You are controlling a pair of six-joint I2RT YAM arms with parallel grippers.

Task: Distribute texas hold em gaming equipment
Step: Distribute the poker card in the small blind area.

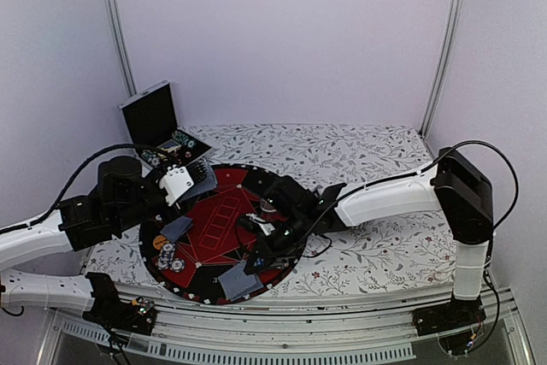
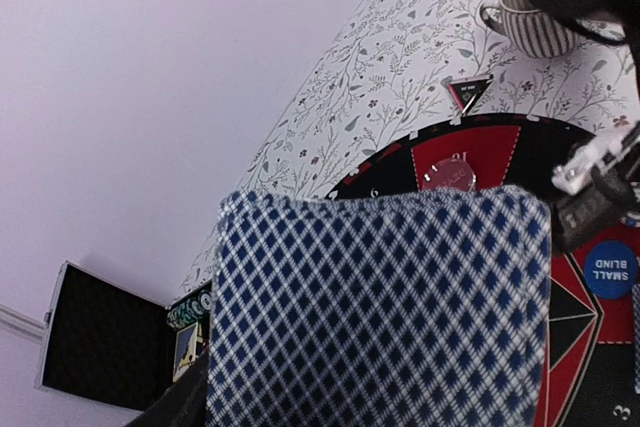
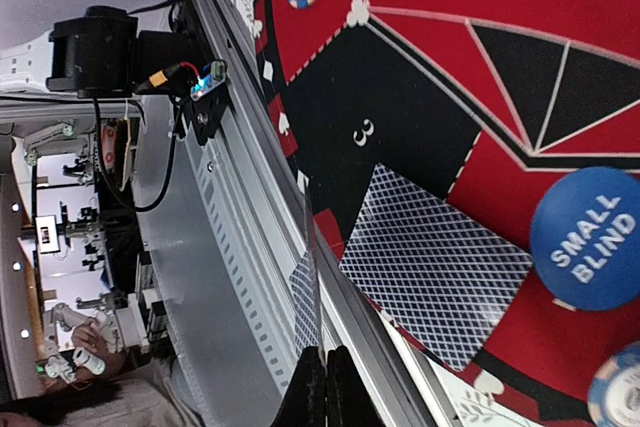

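At the far left, the black hinged case [image 1: 150, 115] stands open on the floral table cloth [image 1: 367, 147], with a row of case chips [image 1: 168, 144] in its lower half. Just right of it, the left gripper [image 1: 192, 179] hangs over the upper left rim of the round red-and-black mat [image 1: 218, 220]. Its jaws are clamped on a deck of cards [image 2: 380, 312], whose blue-and-white diamond backs fill the lower part of the left wrist view. Beyond the top edge of the deck, a clear disc [image 2: 447, 175] lies on a red wedge of the mat. The ribbed cup [image 2: 535, 25] sits on the cloth past the mat's rim.

On the left side of the mat lie the dealt cards [image 1: 177, 228], face down. Below them are an orange disc [image 1: 159, 244] and a small cluster of poker chips [image 1: 168, 257].

Near the mat's near edge, a face-down card [image 3: 435, 267] rests across a black wedge and the red one beside it. The blue Small Blind disc [image 3: 588, 237] lies just beside it on the red. The right gripper [image 3: 322, 377] hovers over the mat's near rim, beside that card. Its fingers are pressed together on a single card [image 3: 304, 299], seen almost edge-on.
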